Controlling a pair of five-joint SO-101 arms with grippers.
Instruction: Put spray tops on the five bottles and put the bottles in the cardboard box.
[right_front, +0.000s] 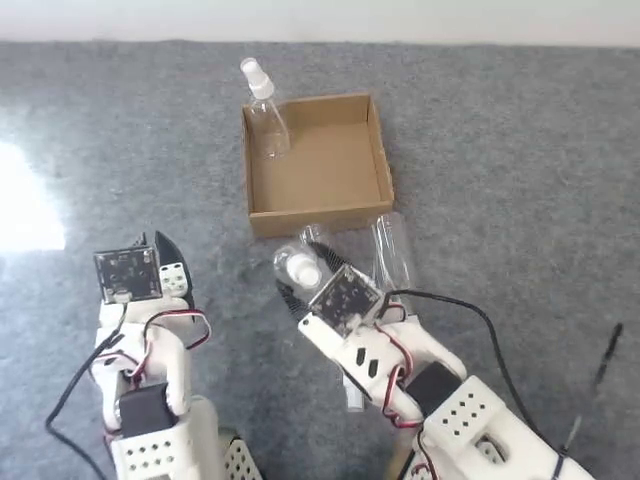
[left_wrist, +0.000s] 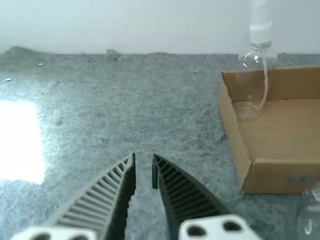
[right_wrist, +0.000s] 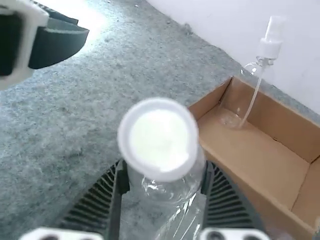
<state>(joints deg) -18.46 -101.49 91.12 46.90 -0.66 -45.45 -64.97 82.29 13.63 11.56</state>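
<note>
The cardboard box lies open at the table's middle back. A clear bottle with a spray top stands in its far left corner. Just in front of the box, my right gripper is shut on a clear bottle with a round white top, its top pointing at the wrist camera. Another clear bottle without a top lies beside it against the box front. My left gripper hangs over bare carpet at the left, shut and holding nothing.
Grey carpet covers the table. A bright light patch lies at the left edge. A thin black rod sits at the right edge. The left arm's gripper appears in the right wrist view, apart from the held bottle.
</note>
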